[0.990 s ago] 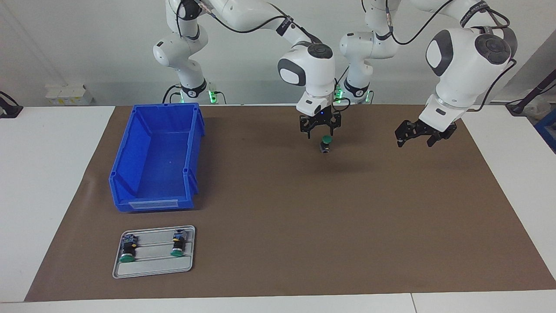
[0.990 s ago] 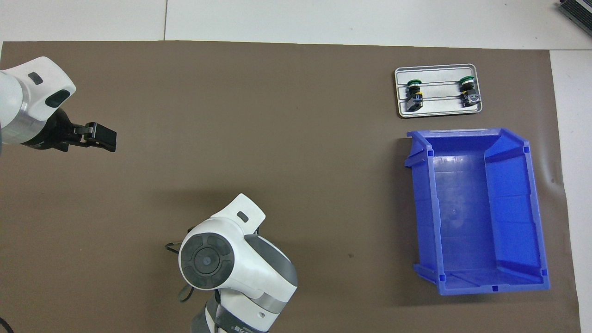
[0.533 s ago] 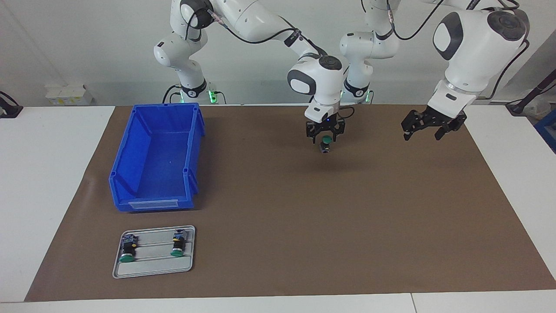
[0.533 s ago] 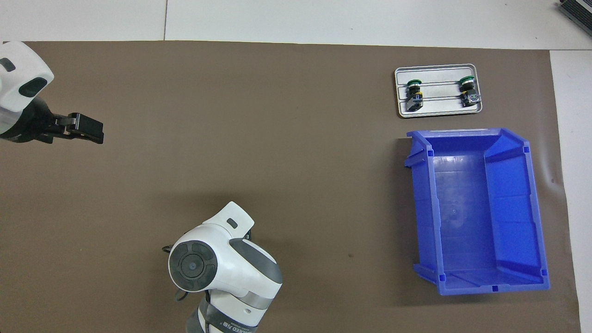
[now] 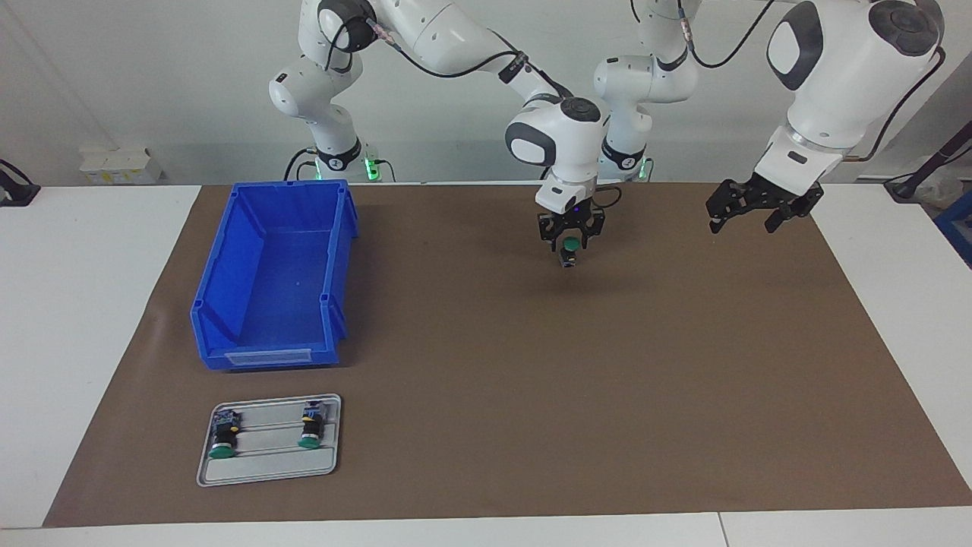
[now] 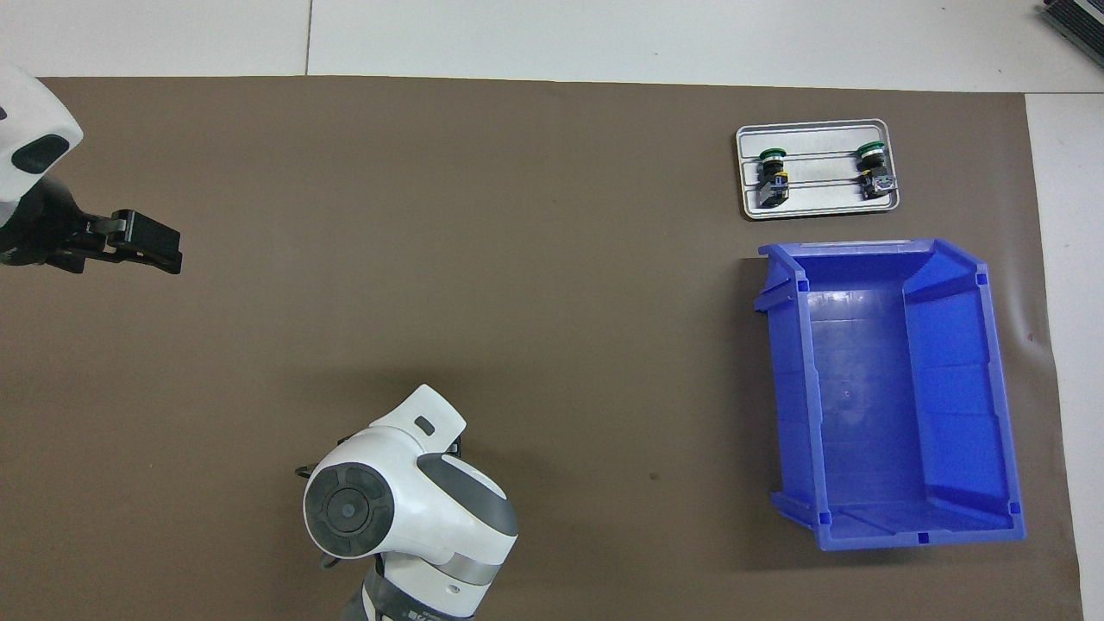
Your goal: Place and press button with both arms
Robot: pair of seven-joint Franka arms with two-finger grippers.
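Button (image 5: 569,245) with the green cap stands upright on the brown mat (image 5: 531,365), close to my bases and well apart from the blue bin (image 5: 275,273). My right gripper (image 5: 570,237) hangs straight down over it, touching or not I cannot tell, its jaws still open but closing. My left gripper (image 5: 740,216) hovers with jaws wide and empty over the mat's left-arm end.

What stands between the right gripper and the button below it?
Nothing visible. The right gripper is directly over the button, which stands upright on the brown mat, its green cap between the fingers. The left gripper waits over the mat toward its own end.
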